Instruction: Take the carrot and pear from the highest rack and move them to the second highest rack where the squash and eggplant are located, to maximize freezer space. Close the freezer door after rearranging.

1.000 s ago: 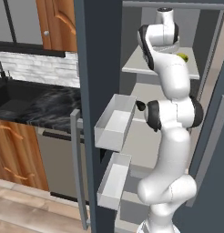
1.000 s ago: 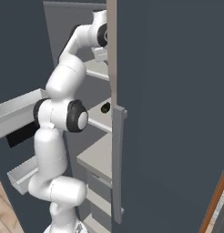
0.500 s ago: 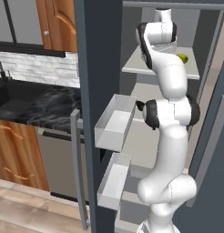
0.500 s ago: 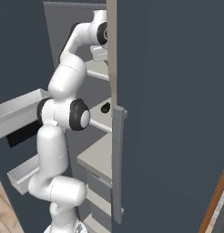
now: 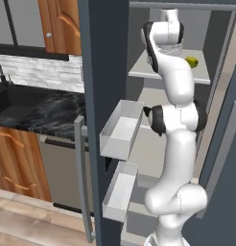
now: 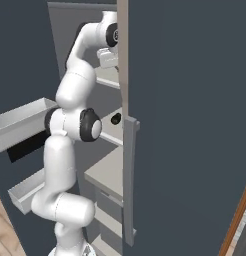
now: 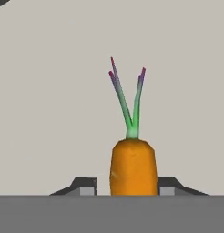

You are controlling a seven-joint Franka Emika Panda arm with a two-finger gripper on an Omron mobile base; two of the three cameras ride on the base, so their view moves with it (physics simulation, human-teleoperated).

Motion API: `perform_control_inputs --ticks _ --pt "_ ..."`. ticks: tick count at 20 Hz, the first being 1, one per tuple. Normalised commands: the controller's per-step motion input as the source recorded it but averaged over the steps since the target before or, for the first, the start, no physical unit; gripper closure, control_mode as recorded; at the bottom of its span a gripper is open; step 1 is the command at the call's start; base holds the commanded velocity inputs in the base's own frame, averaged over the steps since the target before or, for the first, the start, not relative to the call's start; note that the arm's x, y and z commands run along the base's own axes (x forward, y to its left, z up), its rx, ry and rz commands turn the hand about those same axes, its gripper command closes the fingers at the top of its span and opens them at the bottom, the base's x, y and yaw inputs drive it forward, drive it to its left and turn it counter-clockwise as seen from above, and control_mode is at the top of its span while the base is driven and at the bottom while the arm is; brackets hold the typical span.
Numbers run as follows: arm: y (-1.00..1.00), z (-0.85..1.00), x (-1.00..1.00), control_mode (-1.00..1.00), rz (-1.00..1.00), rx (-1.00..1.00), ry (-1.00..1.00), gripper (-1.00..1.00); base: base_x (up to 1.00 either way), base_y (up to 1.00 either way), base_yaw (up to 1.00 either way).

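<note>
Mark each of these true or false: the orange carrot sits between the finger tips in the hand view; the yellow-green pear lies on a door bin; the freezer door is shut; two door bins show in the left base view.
1. The orange carrot with green stalks sits between the gripper finger tips. True.
2. The yellow-green pear lies in a door bin. False: it lies on the grey rack inside the freezer.
3. The freezer door is shut. False: it stands open.
4. Two grey door bins, upper and lower, show. True.
</note>
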Motion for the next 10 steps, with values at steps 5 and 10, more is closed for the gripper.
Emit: perform_control_inputs --ticks 5,10 --pt "0.12 -0.53 0.00 -1.00 0.19 -0.01 -0.03 1.00 0.00 0.00 0.00" --pt "0.49 -0.35 -0.05 -1.00 0.11 -0.14 -0.23 1.00 0.00 0.00 0.00"
